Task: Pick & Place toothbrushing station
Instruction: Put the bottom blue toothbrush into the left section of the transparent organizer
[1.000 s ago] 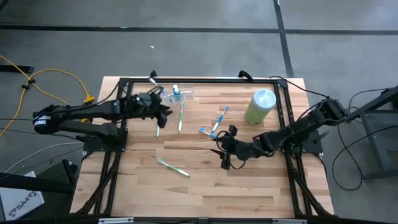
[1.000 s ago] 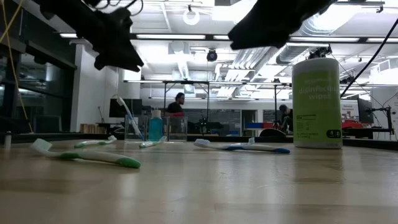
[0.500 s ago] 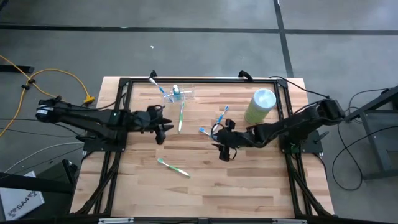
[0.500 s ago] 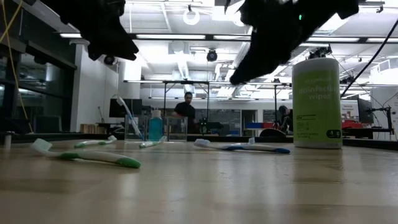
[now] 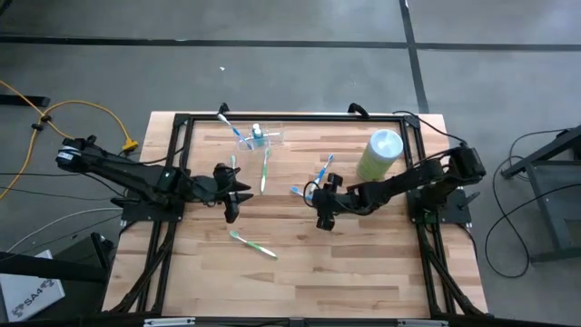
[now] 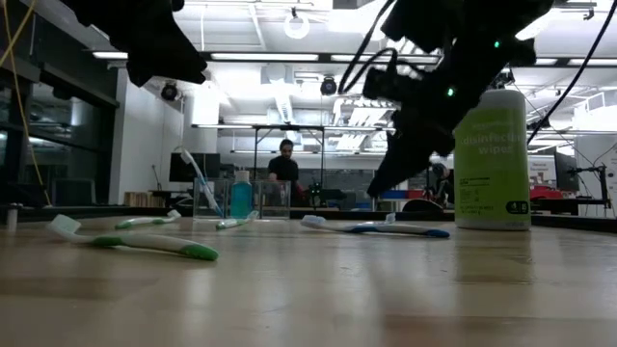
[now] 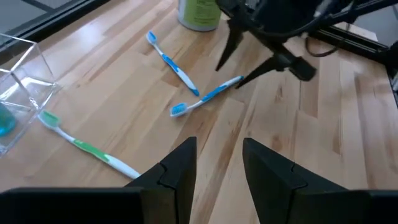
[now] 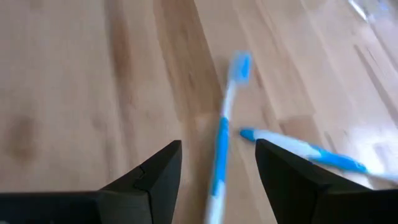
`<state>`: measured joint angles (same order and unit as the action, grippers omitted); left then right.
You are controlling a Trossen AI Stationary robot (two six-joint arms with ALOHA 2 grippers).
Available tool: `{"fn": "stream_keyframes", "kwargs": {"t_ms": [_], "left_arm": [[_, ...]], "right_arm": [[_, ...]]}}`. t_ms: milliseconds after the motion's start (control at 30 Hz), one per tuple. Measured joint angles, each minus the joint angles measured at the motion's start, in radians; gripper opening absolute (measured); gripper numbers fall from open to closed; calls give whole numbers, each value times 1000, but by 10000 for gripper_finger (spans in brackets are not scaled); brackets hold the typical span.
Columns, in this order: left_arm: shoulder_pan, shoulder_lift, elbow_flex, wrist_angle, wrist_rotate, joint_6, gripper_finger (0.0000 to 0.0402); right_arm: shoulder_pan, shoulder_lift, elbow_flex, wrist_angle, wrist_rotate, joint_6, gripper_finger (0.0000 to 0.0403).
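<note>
The right hand (image 5: pixel 323 221) has its fingers spread with nothing in them, hanging just over the two blue toothbrushes (image 5: pixel 318 178) near the middle of the tabletop (image 5: pixel 363 272). The left hand (image 5: pixel 231 211) is open and empty too, above bare wood toward the left edge. Looks like the reach-in step for a brush. Next the right hand probably needs to line up with a handle, drop and close. The toothbrushing station (image 5: pixel 257 138) sits by the far edge.
</note>
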<state>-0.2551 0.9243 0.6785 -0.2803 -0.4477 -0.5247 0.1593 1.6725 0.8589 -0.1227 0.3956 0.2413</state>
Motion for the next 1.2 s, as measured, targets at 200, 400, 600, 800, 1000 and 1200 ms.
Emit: {"fn": "stream_keyframes", "kwargs": {"t_ms": [200,400,600,800,1000,1200], "left_arm": [[-20,8,0,-6,-3,-6,127],[-24,8,0,-3,-4,-7,127],[-24,8,0,-3,-3,-7,127],[-24,8,0,-4,-3,-7,127],[-24,8,0,-4,-3,-7,127],[-24,8,0,-4,-2,-7,127]], "right_arm": [[-5,53,0,7,22,20,197],[-5,86,0,15,23,30,197],[-5,122,0,26,23,50,197],[-8,134,0,39,31,51,196],[-33,136,0,58,27,46,171],[-75,136,0,65,-52,52,142]]}}
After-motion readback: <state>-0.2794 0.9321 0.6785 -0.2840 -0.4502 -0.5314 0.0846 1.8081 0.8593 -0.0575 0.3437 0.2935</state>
